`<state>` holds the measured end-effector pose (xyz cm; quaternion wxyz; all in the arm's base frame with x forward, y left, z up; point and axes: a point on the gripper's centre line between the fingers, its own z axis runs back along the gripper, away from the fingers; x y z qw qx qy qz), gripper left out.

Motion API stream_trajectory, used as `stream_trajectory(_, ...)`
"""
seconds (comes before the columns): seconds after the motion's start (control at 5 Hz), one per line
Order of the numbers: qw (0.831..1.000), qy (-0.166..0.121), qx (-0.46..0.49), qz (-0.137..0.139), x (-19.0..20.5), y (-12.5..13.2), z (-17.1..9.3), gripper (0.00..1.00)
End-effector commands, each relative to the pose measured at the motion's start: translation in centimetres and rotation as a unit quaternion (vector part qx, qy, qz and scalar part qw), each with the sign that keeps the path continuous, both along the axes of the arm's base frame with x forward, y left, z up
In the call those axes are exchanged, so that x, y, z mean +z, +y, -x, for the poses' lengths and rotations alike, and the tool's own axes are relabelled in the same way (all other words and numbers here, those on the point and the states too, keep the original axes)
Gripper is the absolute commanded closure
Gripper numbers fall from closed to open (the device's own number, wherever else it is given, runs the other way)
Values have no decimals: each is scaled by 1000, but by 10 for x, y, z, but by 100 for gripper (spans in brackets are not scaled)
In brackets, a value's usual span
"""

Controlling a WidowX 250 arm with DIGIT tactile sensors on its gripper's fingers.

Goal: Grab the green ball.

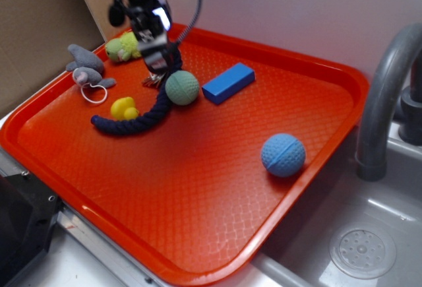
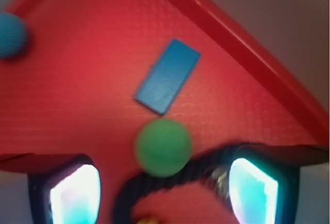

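The green ball (image 1: pixel 182 88) rests on the red tray (image 1: pixel 198 234), touching the curved dark rope toy (image 1: pixel 142 119). In the wrist view the green ball (image 2: pixel 163 147) sits just ahead of the gap between my fingers, with the dark rope toy (image 2: pixel 170 188) curling under it. My gripper (image 1: pixel 157 69) hangs above the tray just left of and behind the ball. It is open (image 2: pixel 164 195), and nothing is between its fingers.
A blue block (image 1: pixel 228 82) lies right of the ball, and a light-blue ball (image 1: pixel 283 155) sits near the tray's right rim. A yellow duck (image 1: pixel 123 109), grey mouse toy (image 1: pixel 89 69) and yellow-green plush (image 1: pixel 122 48) crowd the left. A sink with faucet (image 1: pixel 382 102) is at right.
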<state>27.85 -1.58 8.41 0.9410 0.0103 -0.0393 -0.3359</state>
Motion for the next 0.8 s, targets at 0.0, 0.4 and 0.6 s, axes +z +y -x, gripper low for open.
stream_trajectory(0.0, 999, 1, 1, 45, -40, -2, 1, 0)
stream_trajectory(0.4, 997, 19, -9, 73, -43, -34, 12, 45)
stream_trajectory(0.6, 998, 12, -12, 60, -39, -42, 17, 100)
